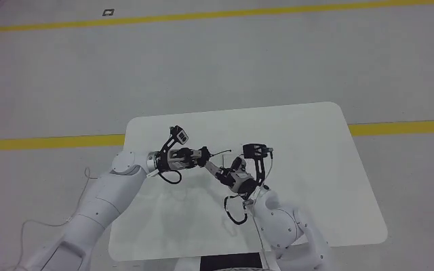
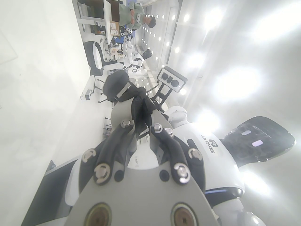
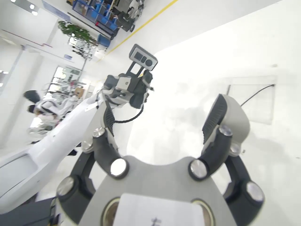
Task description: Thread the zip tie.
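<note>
The zip tie (image 1: 218,154) is a thin black strip near the middle of the white table (image 1: 305,169). In the right wrist view the zip tie (image 3: 256,94) looks to lie flat on the table beyond one finger, with its small head at the far end. My left gripper (image 1: 203,157) hovers at the tie's left end, its fingers shut (image 2: 141,111). I cannot tell if it holds anything. My right gripper (image 1: 227,175) sits just in front of it, open and empty (image 3: 162,104). The left gripper (image 3: 141,95) faces it at close range.
The two wrists are close together above the table's centre. A faint rectangular outline (image 3: 270,118) marks the table around the tie. The table's rounded edges (image 1: 342,112) border grey floor with yellow lines (image 1: 203,15).
</note>
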Motion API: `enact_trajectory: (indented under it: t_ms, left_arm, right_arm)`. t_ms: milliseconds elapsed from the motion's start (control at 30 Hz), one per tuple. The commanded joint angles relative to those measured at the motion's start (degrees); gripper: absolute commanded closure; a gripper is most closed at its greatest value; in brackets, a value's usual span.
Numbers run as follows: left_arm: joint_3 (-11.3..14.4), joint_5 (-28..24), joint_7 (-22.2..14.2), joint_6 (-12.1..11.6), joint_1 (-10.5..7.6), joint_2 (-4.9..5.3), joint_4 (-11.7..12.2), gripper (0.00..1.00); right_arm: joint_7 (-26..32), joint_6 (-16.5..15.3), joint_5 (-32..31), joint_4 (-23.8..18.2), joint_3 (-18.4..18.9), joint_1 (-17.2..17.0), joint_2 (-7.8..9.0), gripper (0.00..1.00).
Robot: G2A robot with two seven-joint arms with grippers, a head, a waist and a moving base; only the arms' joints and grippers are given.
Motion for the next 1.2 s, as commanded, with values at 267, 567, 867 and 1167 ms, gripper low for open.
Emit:
enact_trajectory:
  t_ms: [267, 567, 867, 1167]
  left_arm:
    - [0.0, 0.0, 0.0, 0.0, 0.00, 0.00, 0.0, 1.00]
    - [0.0, 0.0, 0.0, 0.0, 0.00, 0.00, 0.0, 1.00]
    - [0.0, 0.0, 0.0, 0.0, 0.00, 0.00, 0.0, 1.00]
    - [-3.1, -10.2, -5.4, 1.0, 2.80, 0.14, -2.1, 1.00]
  right_arm:
    - [15.2, -7.8, 33.6, 4.2, 6.4, -0.1, 1.37, 0.00]
    - [15.6, -7.6, 34.9, 4.5, 6.6, 0.1, 1.38, 0.00]
    - [15.6, -7.6, 34.9, 4.5, 6.6, 0.1, 1.38, 0.00]
    - [15.6, -7.6, 34.9, 4.5, 6.6, 0.1, 1.38, 0.00]
